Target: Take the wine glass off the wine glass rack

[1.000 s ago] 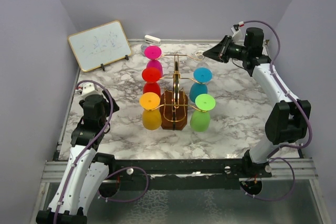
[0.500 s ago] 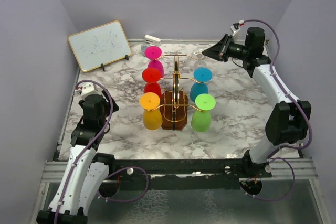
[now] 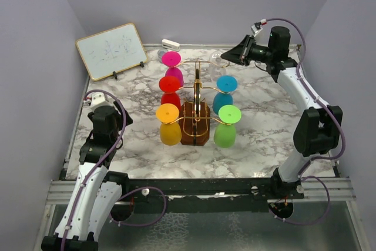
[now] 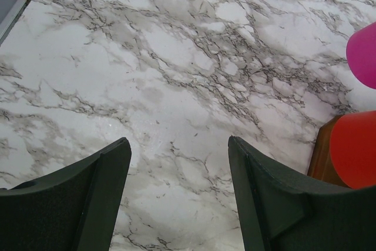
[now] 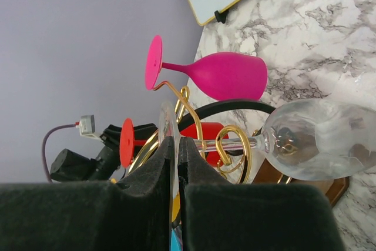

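Observation:
A clear wine glass (image 5: 317,139) hangs at the back right of the wine glass rack (image 3: 197,86), a gold wire stand on a brown wooden base (image 3: 194,132). Its stem crosses a curled gold hook (image 5: 235,145). My right gripper (image 5: 176,142) is shut on the glass's thin foot disc, reaching in from the right. From above, the glass (image 3: 215,60) sits just left of the right gripper (image 3: 230,57). My left gripper (image 4: 179,145) is open over bare marble, left of the rack, holding nothing.
Pink (image 3: 171,59), red (image 3: 168,83), orange (image 3: 167,113), blue (image 3: 227,83) and green (image 3: 229,116) glasses hang on the other hooks. A small whiteboard (image 3: 111,51) leans at the back left, with a small white object (image 3: 170,44) by the back wall.
My right gripper has shifted a little left and back, carrying the clear glass's foot with it toward the rack's middle. The left arm has stayed still.

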Robot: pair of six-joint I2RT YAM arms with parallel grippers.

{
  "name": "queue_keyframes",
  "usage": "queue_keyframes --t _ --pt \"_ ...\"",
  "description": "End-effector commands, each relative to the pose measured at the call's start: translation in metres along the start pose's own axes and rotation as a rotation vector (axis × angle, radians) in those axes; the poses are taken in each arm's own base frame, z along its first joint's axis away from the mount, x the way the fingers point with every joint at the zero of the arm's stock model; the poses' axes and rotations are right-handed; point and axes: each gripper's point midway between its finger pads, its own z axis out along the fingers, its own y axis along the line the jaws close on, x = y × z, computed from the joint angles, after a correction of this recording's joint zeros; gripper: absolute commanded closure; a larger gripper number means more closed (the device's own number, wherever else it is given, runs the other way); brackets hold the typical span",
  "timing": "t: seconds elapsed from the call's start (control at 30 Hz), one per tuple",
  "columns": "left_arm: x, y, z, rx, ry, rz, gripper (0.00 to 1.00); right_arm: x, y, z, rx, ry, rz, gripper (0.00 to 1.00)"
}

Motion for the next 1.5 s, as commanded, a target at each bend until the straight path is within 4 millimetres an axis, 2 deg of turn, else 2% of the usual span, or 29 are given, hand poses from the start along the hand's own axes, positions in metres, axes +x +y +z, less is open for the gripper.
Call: queue_keyframes --t 0.0,0.2,0.37,0.47,0.57,0.63,0.77,0.9,0.97,1.1,1.2,1.27,1.37,1.47 --pt "-0.010 -0.002 -0.003 0.006 -0.031 -0.023 0.30 -0.014 0.018 0.008 -0.056 -0.011 -0.068 0.99" --pt "-0.011 -0.001 -0.003 0.001 -0.034 -0.024 0.30 -0.039 0.026 0.018 -0.074 -0.052 -0.147 0.99" --pt "-0.012 -0.001 -0.004 0.001 -0.039 -0.027 0.30 -0.075 0.045 0.022 -0.065 -0.124 -0.292 0.99" --pt "-0.014 -0.002 -0.005 0.010 -0.041 -0.029 0.31 -0.095 0.066 0.018 -0.036 -0.181 -0.433 0.99" --pt "-0.017 -0.008 -0.008 0.043 -0.046 -0.037 0.32 -0.095 0.098 0.009 0.004 -0.241 -0.628 0.99" --pt "-0.022 -0.015 -0.011 0.086 -0.054 -0.042 0.32 -0.085 0.127 0.003 0.032 -0.305 -0.809 0.99" --pt "-0.036 -0.034 -0.021 0.213 -0.084 -0.038 0.32 -0.032 0.190 -0.003 0.044 -0.411 -1.094 0.99" --pt "-0.052 -0.044 -0.027 0.256 -0.128 -0.021 0.32 0.011 0.221 -0.021 0.084 -0.458 -1.212 0.99" --pt "-0.060 -0.049 -0.029 0.277 -0.144 -0.015 0.32 0.029 0.235 -0.041 0.086 -0.482 -1.261 0.99" --pt "-0.094 -0.073 -0.047 0.369 -0.183 -0.012 0.32 0.070 0.242 -0.068 0.007 -0.434 -1.322 0.99" --pt "-0.130 -0.099 -0.072 0.481 -0.234 -0.016 0.32 0.113 0.243 -0.083 -0.157 -0.343 -1.380 0.99" --pt "-0.151 -0.118 -0.091 0.576 -0.258 -0.013 0.32 0.132 0.242 -0.094 -0.232 -0.321 -1.406 0.99" --pt "-0.184 -0.144 -0.127 0.713 -0.287 -0.020 0.32 0.144 0.236 -0.106 -0.263 -0.320 -1.442 0.99" --pt "-0.203 -0.168 -0.155 0.842 -0.251 -0.051 0.33 0.149 0.228 -0.107 -0.261 -0.319 -1.476 0.99"
